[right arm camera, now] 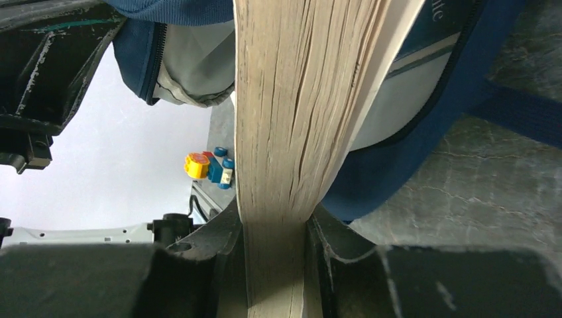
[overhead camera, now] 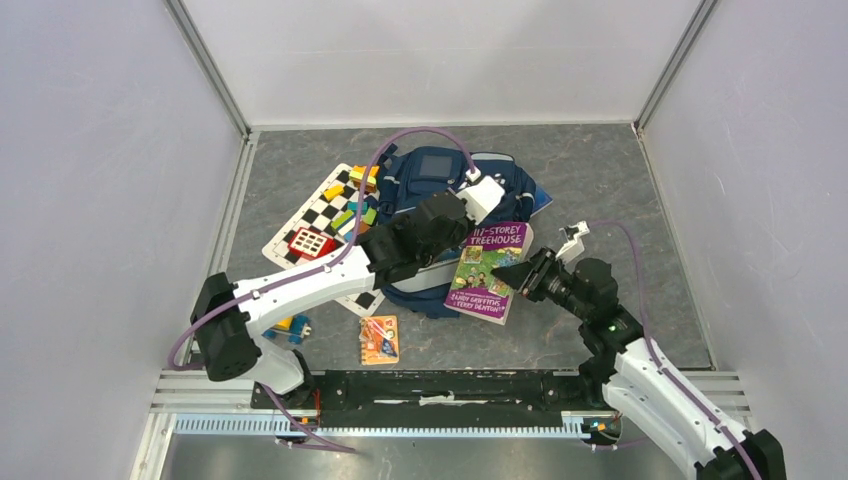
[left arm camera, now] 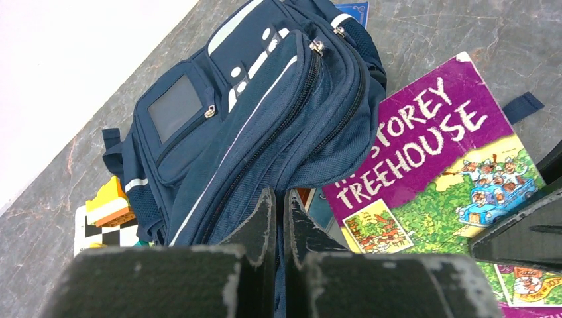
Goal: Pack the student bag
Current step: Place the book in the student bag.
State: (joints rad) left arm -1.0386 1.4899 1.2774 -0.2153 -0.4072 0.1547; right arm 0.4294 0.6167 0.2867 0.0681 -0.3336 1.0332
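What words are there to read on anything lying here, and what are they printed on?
"17-STOREY TREEHOUSE": cover of the purple book; whether another digit stands before it is unclear.
"ANDY GRIFFITHS & TERRY DENTON": foot of that same cover, small but legible.
On the orange booklet: print too small to read.
On the student bag: no legible writing.

Grey marbled tabletop point(overhead camera: 600, 170), navy backpack point(overhead camera: 420, 185) ctr, chequered board point(overhead camera: 315, 215) beside it, orange card point(overhead camera: 379, 338), toy car point(overhead camera: 290, 327)
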